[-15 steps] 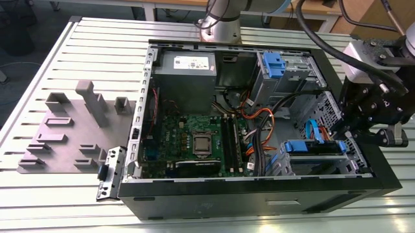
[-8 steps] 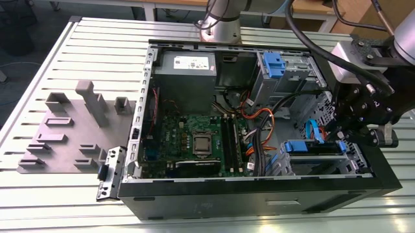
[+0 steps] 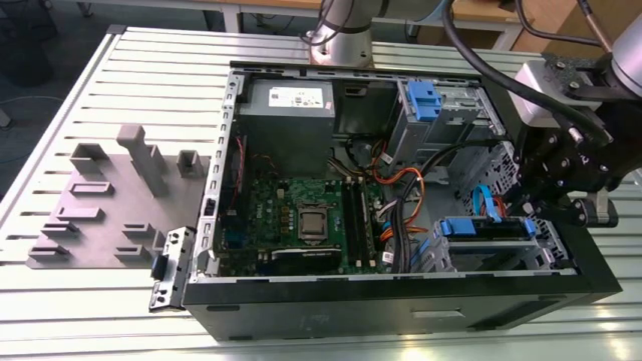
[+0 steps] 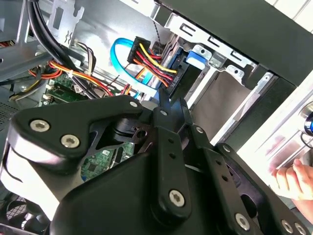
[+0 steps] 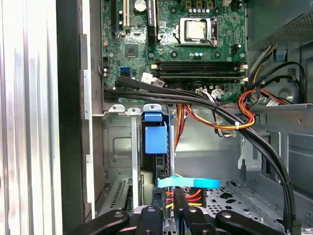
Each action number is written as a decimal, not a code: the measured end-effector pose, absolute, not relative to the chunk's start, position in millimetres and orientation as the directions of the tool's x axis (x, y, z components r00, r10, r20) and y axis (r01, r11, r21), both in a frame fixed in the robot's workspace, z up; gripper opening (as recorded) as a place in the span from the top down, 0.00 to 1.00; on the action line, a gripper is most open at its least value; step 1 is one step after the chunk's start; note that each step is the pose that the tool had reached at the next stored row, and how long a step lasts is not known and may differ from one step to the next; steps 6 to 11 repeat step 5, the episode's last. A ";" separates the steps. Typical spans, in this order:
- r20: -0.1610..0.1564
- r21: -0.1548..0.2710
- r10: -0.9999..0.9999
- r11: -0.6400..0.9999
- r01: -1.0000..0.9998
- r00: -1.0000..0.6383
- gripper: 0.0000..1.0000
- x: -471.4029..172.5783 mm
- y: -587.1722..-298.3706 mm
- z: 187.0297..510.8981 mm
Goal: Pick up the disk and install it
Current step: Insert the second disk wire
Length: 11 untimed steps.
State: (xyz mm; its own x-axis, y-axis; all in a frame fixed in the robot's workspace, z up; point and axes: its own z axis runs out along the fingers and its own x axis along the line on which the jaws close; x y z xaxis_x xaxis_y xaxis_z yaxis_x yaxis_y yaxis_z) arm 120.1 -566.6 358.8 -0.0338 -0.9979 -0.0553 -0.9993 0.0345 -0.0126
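One open computer case lies on the slatted table. One end effector hangs over the case's drive-cage corner. In both wrist views its two fingers stand slightly apart with nothing between them.

One disk sits just below and in front of the end effector, on edge inside the cage, blue tab outward. It is slotted between the cage's metal walls, not touching the fingers. In the second wrist view one red-yellow wire plug and one flat blue cable meet the disk's end.

Elsewhere:
- One second blue-fronted unit, well beyond the end effector, in the upper bay.
- One grey power-supply box, at the far corner of the case.
- One motherboard, across the case floor from the end effector.
- One grey fixture plate with upright blocks, outside the case, well apart.

Room: black cable bundles cross just ahead of the fingers, and the case wall is close alongside. One person's hand shows outside the case, away from its rim and the end effector.
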 end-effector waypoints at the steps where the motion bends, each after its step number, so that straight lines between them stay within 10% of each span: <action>1: -0.055 -0.013 -0.998 0.034 -0.999 -0.034 0.76 120.1 -566.6 358.8; 11: -0.055 -0.013 -0.998 0.034 -0.999 -0.034 0.76 120.1 -566.6 360.3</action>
